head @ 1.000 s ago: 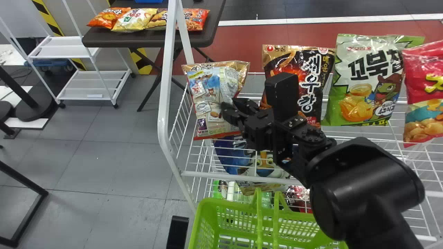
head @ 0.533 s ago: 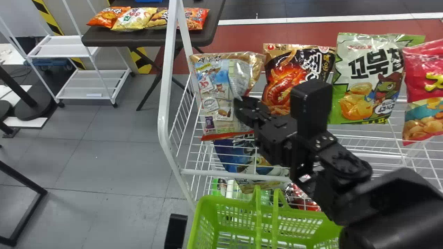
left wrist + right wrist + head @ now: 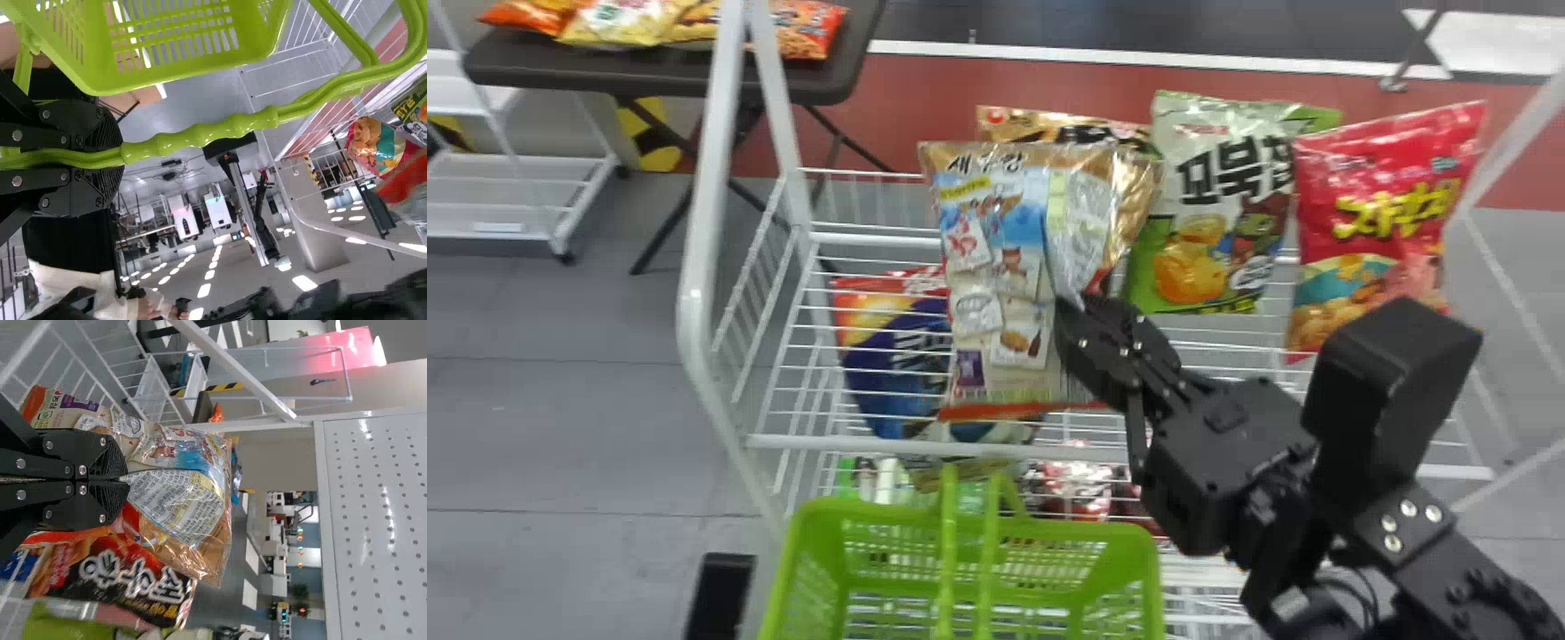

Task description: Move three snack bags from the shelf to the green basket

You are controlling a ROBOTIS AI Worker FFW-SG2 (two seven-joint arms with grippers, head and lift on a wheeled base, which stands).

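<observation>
My right gripper (image 3: 1074, 307) is shut on a shrimp snack bag (image 3: 996, 293), lifted over the white wire shelf (image 3: 960, 444). The right wrist view shows the same gripper (image 3: 125, 480) pinching the bag (image 3: 180, 497). Partly behind it stands a black-and-gold bag (image 3: 1067, 126), then a green bag (image 3: 1209, 213) and a red bag (image 3: 1378, 222). In front of the shelf is the green basket (image 3: 1049, 531). A black part of my left gripper (image 3: 720, 591) shows at its left; in the left wrist view that gripper (image 3: 120, 157) is shut on the basket handle (image 3: 193, 135).
A blue bag (image 3: 898, 364) and other packages (image 3: 1080, 484) lie on levels beneath the upper wire rack. The shelf's white post (image 3: 703, 267) rises left of the held bag. Behind it stands a dark table (image 3: 649, 76) with several bags, and a white cart (image 3: 498, 200) at far left.
The head view has shifted, so the scene sits farther left. Relative to the shelf, my right gripper has carried the pinched bag rightward and closer, now overlapping the black-and-gold bag.
</observation>
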